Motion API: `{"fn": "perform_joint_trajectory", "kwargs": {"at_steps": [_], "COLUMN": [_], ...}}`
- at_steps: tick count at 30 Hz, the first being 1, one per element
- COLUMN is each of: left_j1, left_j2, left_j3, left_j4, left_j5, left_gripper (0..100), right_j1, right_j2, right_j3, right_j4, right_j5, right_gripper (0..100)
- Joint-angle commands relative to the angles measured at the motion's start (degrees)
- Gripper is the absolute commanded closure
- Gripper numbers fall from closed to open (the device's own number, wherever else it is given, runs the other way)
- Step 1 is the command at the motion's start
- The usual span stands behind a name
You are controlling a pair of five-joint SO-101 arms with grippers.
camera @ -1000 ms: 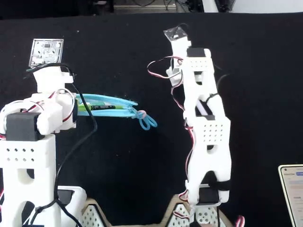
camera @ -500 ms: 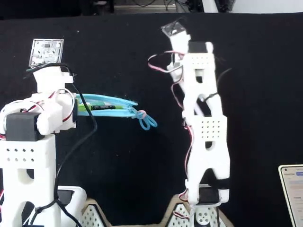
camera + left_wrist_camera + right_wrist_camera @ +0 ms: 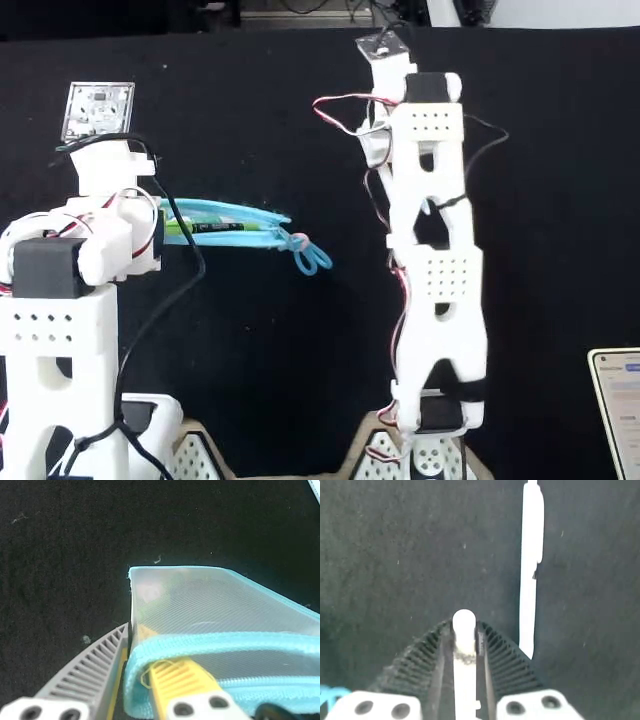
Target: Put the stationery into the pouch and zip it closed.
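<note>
Black cloth [image 3: 550, 150] covers the whole table in front of the two white arms. On the left side, the left gripper [image 3: 137, 645] is clamped on a translucent ribbed plastic pouch with a turquoise zip [image 3: 225, 225]. Its grey finger presses the outside of the wall and its yellow finger sits inside the open mouth [image 3: 200, 615]. The pouch is held off the cloth, lying roughly level and pointing right. A slim green pen [image 3: 215, 228] lies along its inside, and a looped blue zip cord [image 3: 310, 255] dangles from its right end.

The right arm stretches towards the far edge of the table. There the right gripper [image 3: 464, 635] is closed on a white stick with a rounded tip [image 3: 464, 617], which pokes out between the ribbed black pads; it may be a pen or a marker, I cannot tell which. Just beside it a long white pen [image 3: 530, 570] lies flat on the cloth, well apart from the pouch.

A small square grey plate is mounted at the far end of the left arm, and a lit screen [image 3: 618, 400] shows at the near right edge.
</note>
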Motion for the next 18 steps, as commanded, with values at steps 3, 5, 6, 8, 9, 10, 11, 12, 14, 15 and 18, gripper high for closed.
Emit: {"fn": "perform_joint_trajectory", "kwargs": {"at_steps": [3,5,6,8,9,10,11,12,14,15,18], "left_j1": [-0.3,-0.3,-0.3,-0.3,-0.3,-0.3,-0.3,-0.2,-0.2,-0.2,-0.2], "left_j2": [0.3,0.3,0.3,0.3,0.3,0.3,0.3,0.3,0.3,0.3,0.3], "left_j3": [-0.6,-0.6,-0.6,-0.6,-0.6,-0.6,-0.6,-0.6,-0.6,-0.6,-0.6], "left_j4": [0.2,0.2,0.2,0.2,0.2,0.2,0.2,0.2,0.2,0.2,0.2], "left_j5": [0.2,0.2,0.2,0.2,0.2,0.2,0.2,0.2,0.2,0.2,0.2], "left_gripper": [97,97,97,97,97,97,97,97,97,97,97], "right_j1": [-4.8,-7.6,-9.1,-11.3,-12.1,-12.9,-13.7,-14.3,-15.6,-16.4,-19.6], "right_j2": [-26.0,-35.1,-39.7,-48.6,-52.9,-57.0,-61.1,-65.0,-72.8,-76.6,-88.0], "right_j3": [16.5,22.8,25.9,32.0,35.0,38.0,41.0,43.8,49.3,51.9,60.3], "right_j4": [2.1,2.0,2.0,1.4,1.0,0.1,-0.8,-1.8,-4.0,-5.6,-10.7], "right_j5": [-1.2,-1.4,-1.4,-1.4,-1.4,-1.5,-1.5,-1.5,-2.5,-2.9,-3.1], "right_gripper": [98.8,98.8,98.8,98.8,98.8,98.8,98.8,98.8,98.8,98.8,98.8]}}
